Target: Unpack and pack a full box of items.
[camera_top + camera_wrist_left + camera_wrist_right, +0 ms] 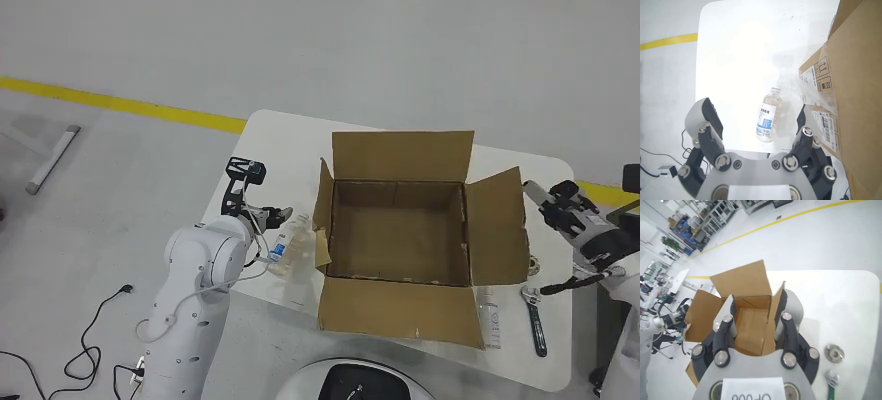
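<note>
The open cardboard box [400, 232] stands mid-table with all flaps out and a bare bottom. A clear bottle with a white and blue label [288, 242] lies on the table by the box's left wall. My left gripper [272, 216] hovers over it, open; in the left wrist view the bottle [768, 117] lies between the spread fingers [712, 115] of the left gripper [755, 108], apart from them. My right gripper [548, 195] is at the box's right flap [497, 240], open [758, 300], with the flap's edge [777, 303] seen between its fingers.
A second small bottle [488, 318] lies by the box's front right corner. A wrench [535, 318] and a round metal flange [834, 353] lie to the right of the box. The table [290, 140] is bare behind the box.
</note>
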`<action>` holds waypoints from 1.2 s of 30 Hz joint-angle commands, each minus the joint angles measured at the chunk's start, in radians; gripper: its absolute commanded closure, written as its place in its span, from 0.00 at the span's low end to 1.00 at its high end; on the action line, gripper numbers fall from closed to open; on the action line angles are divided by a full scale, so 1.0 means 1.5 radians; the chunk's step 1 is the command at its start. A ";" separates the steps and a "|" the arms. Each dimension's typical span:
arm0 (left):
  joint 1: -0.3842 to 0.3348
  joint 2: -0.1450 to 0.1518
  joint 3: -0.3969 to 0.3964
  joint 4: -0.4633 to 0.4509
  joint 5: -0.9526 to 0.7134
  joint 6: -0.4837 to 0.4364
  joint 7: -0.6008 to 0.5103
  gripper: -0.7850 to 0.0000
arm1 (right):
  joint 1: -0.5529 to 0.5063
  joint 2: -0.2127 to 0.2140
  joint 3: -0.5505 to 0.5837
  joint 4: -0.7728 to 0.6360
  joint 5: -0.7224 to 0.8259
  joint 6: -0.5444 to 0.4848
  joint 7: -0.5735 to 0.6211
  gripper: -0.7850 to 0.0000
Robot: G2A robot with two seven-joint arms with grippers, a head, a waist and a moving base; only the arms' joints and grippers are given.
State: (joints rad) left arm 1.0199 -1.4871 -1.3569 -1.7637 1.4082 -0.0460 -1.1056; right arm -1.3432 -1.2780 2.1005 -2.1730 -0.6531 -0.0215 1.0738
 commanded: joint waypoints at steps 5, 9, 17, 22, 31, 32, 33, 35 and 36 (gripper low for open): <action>0.000 0.000 0.000 0.000 0.000 0.000 0.000 0.00 | 0.016 0.012 -0.013 0.079 0.025 0.058 0.089 0.00; 0.000 0.000 0.000 0.000 0.000 0.000 0.000 0.00 | 0.021 0.015 -0.054 0.122 0.058 0.079 0.104 0.00; 0.000 0.000 0.000 0.000 0.000 0.000 0.000 0.00 | 0.028 0.026 -0.094 0.151 0.029 0.096 0.126 1.00; 0.000 0.000 0.000 0.000 0.000 0.000 0.000 0.00 | 0.028 0.026 -0.094 0.151 0.029 0.096 0.126 1.00; 0.000 0.000 0.000 0.000 0.000 0.000 0.000 0.00 | 0.010 0.024 -0.093 0.147 0.068 0.109 0.054 1.00; 0.000 0.000 0.000 0.000 0.000 0.000 0.000 0.00 | 0.007 0.023 -0.087 0.148 0.085 0.116 0.039 1.00; 0.000 0.000 0.000 0.000 0.000 0.000 0.000 0.00 | 0.004 0.023 -0.080 0.152 0.107 0.127 0.025 1.00; 0.000 0.000 0.000 0.000 0.000 0.000 0.000 0.00 | -0.003 0.022 -0.064 0.156 0.145 0.142 -0.001 1.00; 0.000 0.000 0.000 0.000 0.000 0.000 0.000 0.00 | -0.009 0.022 -0.058 0.157 0.157 0.148 -0.010 1.00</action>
State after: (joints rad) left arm 1.0199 -1.4871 -1.3569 -1.7637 1.4082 -0.0460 -1.1056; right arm -1.3481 -1.2446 2.0009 -1.9397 -0.4454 0.1891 1.0764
